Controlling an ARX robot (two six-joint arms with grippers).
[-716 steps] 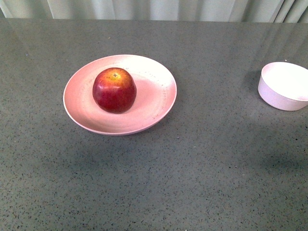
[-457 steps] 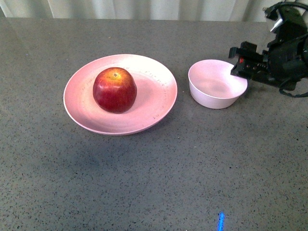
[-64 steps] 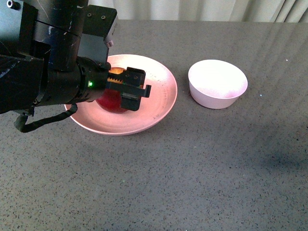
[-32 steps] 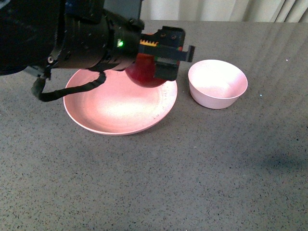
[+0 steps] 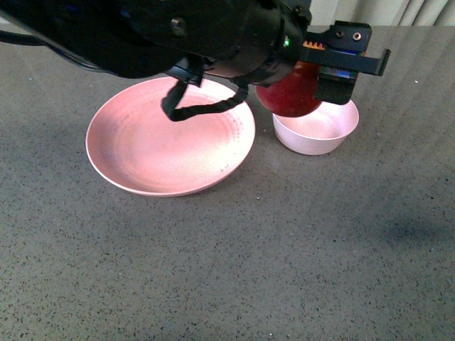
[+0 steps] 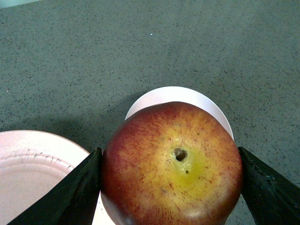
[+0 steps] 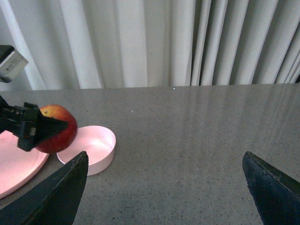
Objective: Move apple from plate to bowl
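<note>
Red apple (image 5: 288,96), clamped in the left gripper (image 6: 171,187), has left the plate (image 5: 170,142) and now hangs above the bowl (image 5: 316,138); release remains. The right gripper (image 7: 165,168) gapes wide.

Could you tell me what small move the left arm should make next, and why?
Probably ease the left end effector a little further away from the plate, to centre over the bowl. It is shut on the apple, which hangs over the bowl's plate-side rim rather than its middle; lowering from here might catch that rim.
</note>
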